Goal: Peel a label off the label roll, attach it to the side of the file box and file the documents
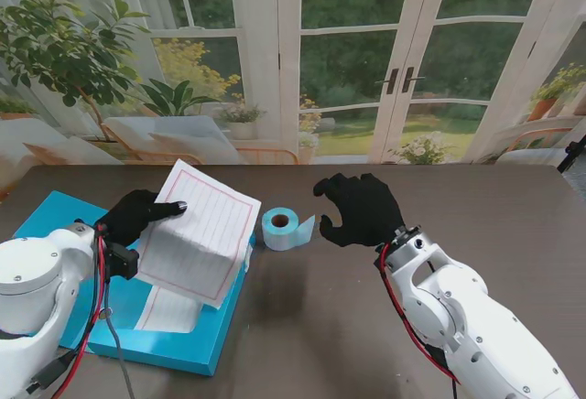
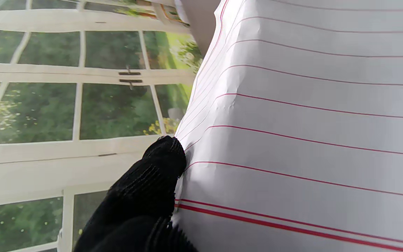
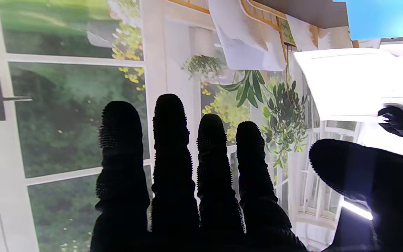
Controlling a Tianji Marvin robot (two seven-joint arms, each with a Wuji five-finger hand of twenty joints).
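Documents (image 1: 197,234): ruled white sheets with red lines, lifted and gripped in my left hand (image 1: 137,216), sagging across the open blue file box (image 1: 174,344) at the bench's left side. I judge them light, floppy and a bit slick; they bow already where unsupported. Left wrist view shows one fingertip (image 2: 168,154) pressed into the paper, denting it. So my left hand is pinching the stack near its left edge. Best hold is at an edge, thumb under, fingers on top; a second support at the far side would stop the sag.

Label roll (image 1: 286,228): light blue, lying on the bench (image 1: 366,326) between the box and my right hand (image 1: 362,209). Probably light and will skid or roll if nudged; pin the core, peel from the loose tail.

Right hand hovers empty near the roll, four fingers (image 3: 171,140) straight side by side, thumb apart.

Count: one file box, one label roll, one stack of sheets in hand (sheet count unclear), more paper lying in the box, two hands.
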